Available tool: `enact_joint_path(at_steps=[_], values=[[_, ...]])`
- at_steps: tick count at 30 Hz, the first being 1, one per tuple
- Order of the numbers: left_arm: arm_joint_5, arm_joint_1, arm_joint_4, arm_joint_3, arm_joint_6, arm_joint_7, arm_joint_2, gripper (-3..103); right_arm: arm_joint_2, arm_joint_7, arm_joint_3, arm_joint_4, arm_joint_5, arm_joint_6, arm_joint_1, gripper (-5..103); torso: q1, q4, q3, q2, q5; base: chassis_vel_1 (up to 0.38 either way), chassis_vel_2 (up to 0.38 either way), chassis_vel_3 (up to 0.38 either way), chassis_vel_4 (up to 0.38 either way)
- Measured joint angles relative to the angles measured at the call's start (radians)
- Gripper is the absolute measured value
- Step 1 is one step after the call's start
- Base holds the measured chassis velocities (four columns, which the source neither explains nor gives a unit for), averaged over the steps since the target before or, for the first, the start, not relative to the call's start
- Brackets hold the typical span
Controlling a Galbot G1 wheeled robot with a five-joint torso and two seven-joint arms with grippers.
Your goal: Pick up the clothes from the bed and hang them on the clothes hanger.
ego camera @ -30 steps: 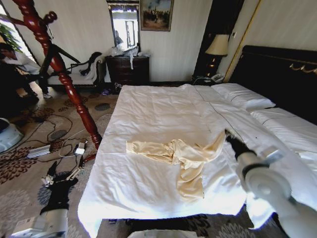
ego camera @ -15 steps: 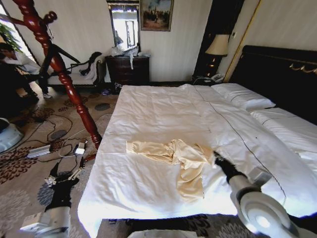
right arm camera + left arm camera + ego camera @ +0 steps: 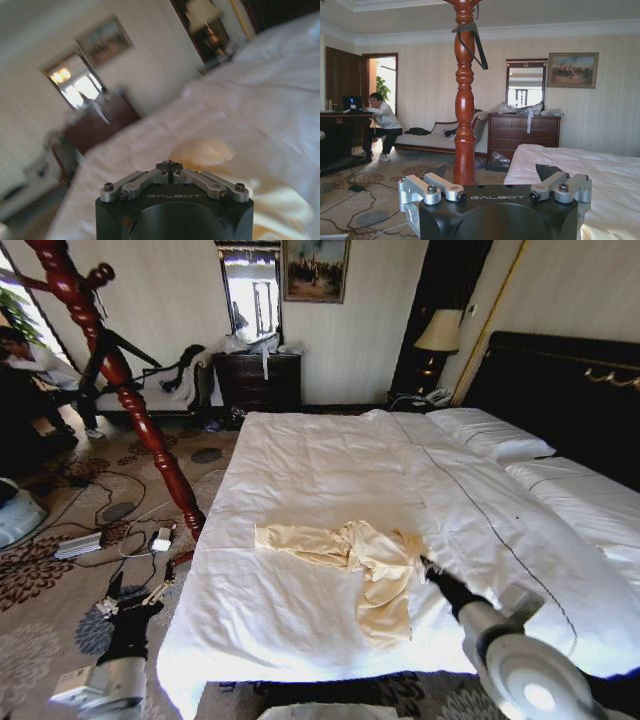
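Cream shirt (image 3: 360, 565) crumpled on bed (image 3: 300, 470), right gripper (image 3: 432, 571) beside it with fingers closed on its edge, left gripper (image 3: 495, 187) spread wide.

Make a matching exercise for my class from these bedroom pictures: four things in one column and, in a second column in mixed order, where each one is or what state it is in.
Things
1. the clothes
2. the right gripper
3. the left gripper
4. the clothes hanger

Places or states
A. low above the patterned carpet, beside the bed, fingers apart
B. hung high on the red wooden stand
C. crumpled on the white duvet, near the foot of the bed
D. fingers together, at the shirt's edge

Pairs: 1-C, 2-D, 3-A, 4-B
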Motion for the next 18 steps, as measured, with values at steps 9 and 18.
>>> enact_joint_path(at_steps=[9,18], values=[[0.011,0.013,-0.016,-0.003,-0.005,0.001,-0.009,100,-0.016,-0.297,0.044,-0.001,0.011,0.143,0.025,0,0.0,-0.0006,0.0,0.0,-0.0001,0.0,0.0,0.0,0.0],[0.016,0.019,-0.035,-0.003,-0.006,0.0,-0.016,100,0.009,-0.253,-0.016,-0.002,0.02,0.13,-0.003,0,0.0,-0.0005,0.0,0.0,-0.0001,0.0,0.0,0.0,0.0]])
